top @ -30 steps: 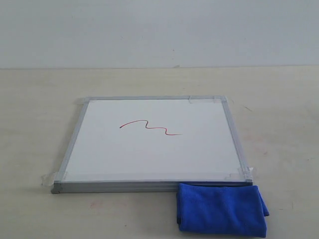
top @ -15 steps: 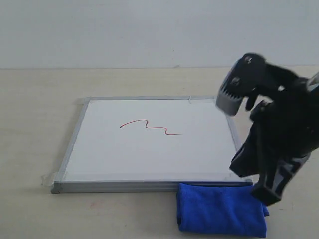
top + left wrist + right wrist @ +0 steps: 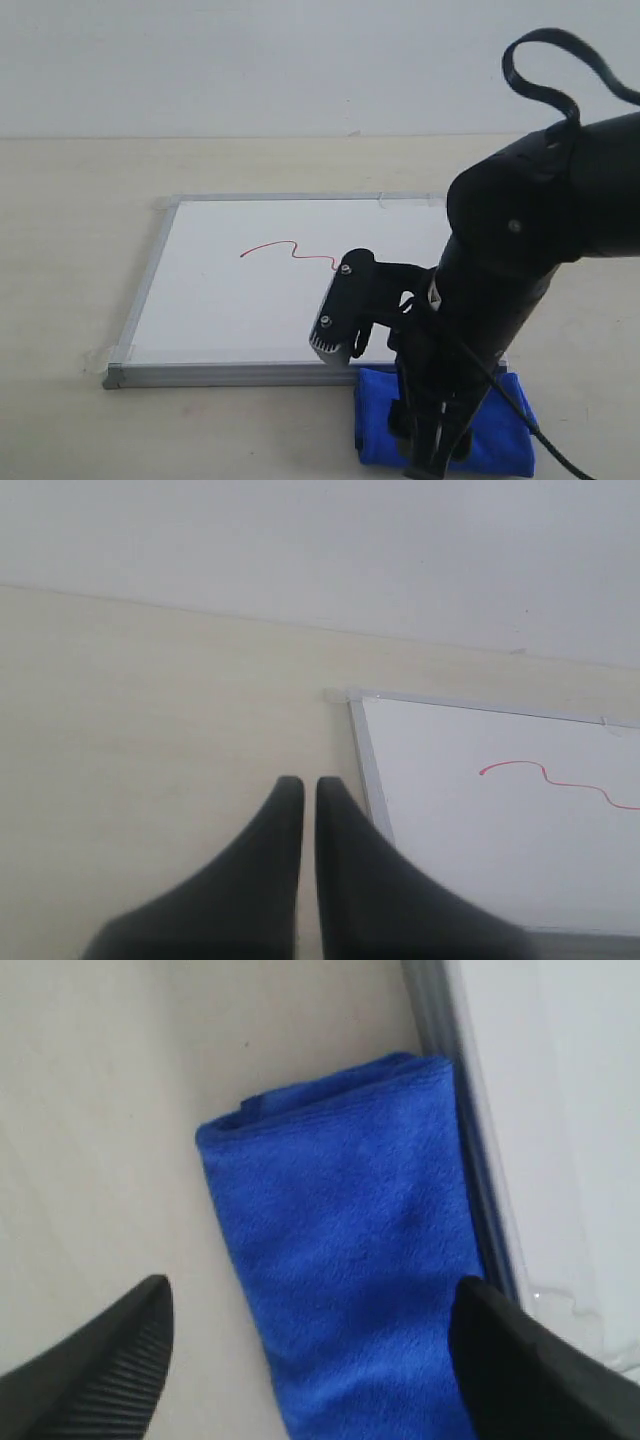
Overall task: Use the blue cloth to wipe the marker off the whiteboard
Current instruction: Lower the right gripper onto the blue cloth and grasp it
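The whiteboard point(image 3: 230, 310) lies flat on the table, and the marker point(image 3: 285, 247) is a red wavy line on its upper middle. The blue cloth point(image 3: 508, 432) lies folded on the table against the board's near right corner. My right arm point(image 3: 500, 260) reaches down over it. In the right wrist view my right gripper point(image 3: 310, 1292) is open just above the blue cloth point(image 3: 350, 1240), one finger to each side, with the board's frame point(image 3: 432, 1020) beside it. My left gripper point(image 3: 302, 783) is shut on nothing, held up level and pointing towards the bare table left of the whiteboard point(image 3: 480, 860).
The pale table point(image 3: 70, 230) stretches round the board, with a plain white wall point(image 3: 250, 60) behind. Clear tape point(image 3: 100, 355) holds the board's corners. A black cable point(image 3: 545, 70) loops above the right arm.
The right arm came in from the right, swung over the board's near right corner and dropped over the blue cloth. The board and cloth have not moved.
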Available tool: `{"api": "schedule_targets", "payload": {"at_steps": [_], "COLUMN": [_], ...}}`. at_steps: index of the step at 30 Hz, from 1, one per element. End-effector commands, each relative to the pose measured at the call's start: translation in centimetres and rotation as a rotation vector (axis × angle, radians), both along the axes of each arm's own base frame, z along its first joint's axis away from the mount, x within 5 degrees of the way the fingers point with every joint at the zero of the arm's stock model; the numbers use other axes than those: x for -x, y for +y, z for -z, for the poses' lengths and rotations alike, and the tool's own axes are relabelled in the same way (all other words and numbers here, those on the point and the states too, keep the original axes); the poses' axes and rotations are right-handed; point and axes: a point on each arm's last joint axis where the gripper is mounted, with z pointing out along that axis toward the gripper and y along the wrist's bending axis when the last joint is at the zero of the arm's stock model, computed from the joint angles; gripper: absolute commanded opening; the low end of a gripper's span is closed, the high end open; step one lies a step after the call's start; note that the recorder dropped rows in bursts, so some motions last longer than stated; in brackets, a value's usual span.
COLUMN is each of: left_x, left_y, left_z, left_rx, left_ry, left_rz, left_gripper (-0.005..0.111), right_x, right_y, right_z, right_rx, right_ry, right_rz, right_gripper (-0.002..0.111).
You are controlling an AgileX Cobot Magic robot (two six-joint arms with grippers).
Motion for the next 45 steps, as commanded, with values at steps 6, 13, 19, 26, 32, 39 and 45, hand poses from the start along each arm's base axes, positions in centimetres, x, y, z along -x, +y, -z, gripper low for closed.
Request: {"api": "schedule_targets", "payload": {"at_steps": [6, 13, 19, 26, 32, 39, 45], "left_x": [0.0, 0.0, 0.0, 0.0, 0.0, 0.0, 0.0], "left_y": [0.0, 0.0, 0.0, 0.0, 0.0, 0.0, 0.0], "left_z": [0.1, 0.1, 0.1, 0.1, 0.1, 0.1, 0.1], "left_rx": [-0.009, -0.009, -0.009, -0.009, -0.009, -0.009, -0.009], "left_ry": [0.002, 0.002, 0.002, 0.002, 0.002, 0.002, 0.002], "left_rz": [-0.002, -0.002, -0.002, -0.002, -0.002, -0.002, -0.002], "left_gripper": [0.004, 0.004, 0.004, 0.004, 0.004, 0.004, 0.004], "right_x": [-0.9, -1.7, -1.8, -1.6, -1.1, -0.7, -1.9], "right_y": [0.5, 0.5, 0.5, 0.3, -0.1, -0.2, 0.9], "right_z": [2.9, 4.6, 6.6, 7.4, 7.3, 5.4, -0.7], "right_rx": [0.042, 0.085, 0.126, 0.159, 0.208, 0.266, 0.159], "right_ry": [0.032, 0.010, 0.051, 0.090, 0.146, 0.247, 0.159], "right_rz": [0.032, 0.061, 0.082, 0.083, 0.088, 0.110, 0.130], "right_gripper": [0.057, 0.065, 0.067, 0.051, 0.000, 0.000, 0.000]}}
